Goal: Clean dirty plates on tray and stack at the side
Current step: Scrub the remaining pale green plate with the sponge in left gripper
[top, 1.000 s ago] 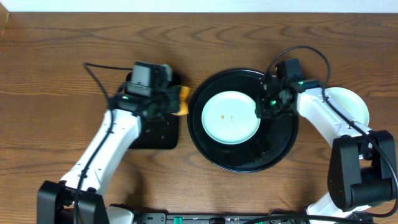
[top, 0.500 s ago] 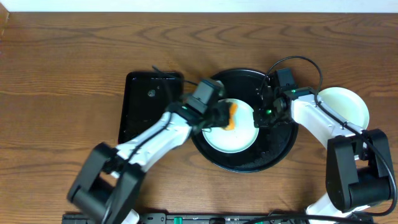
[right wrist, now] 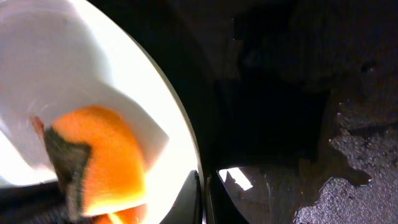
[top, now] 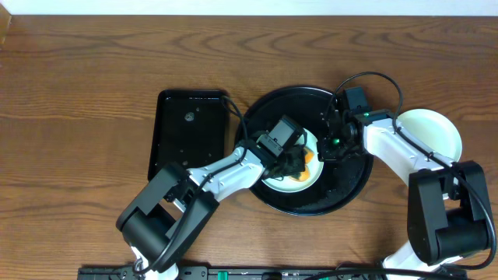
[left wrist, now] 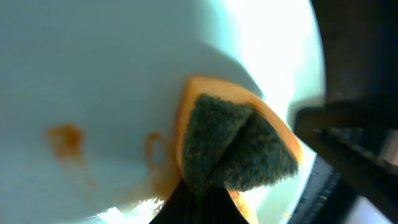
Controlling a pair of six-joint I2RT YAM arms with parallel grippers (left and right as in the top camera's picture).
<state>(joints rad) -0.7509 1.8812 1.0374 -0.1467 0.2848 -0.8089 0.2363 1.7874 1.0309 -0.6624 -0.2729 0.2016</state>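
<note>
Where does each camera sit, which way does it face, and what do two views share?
Overhead: above the table, looking down on the round black tray, left arm and right arm in view.
Left wrist: behind the left pincer, facing the pale mint round plate and the orange sponge with green pad it grips.
Right wrist: behind the right pincer, facing the tray floor beside the plate's rim.
Both wrist views share the plate and sponge.
</note>
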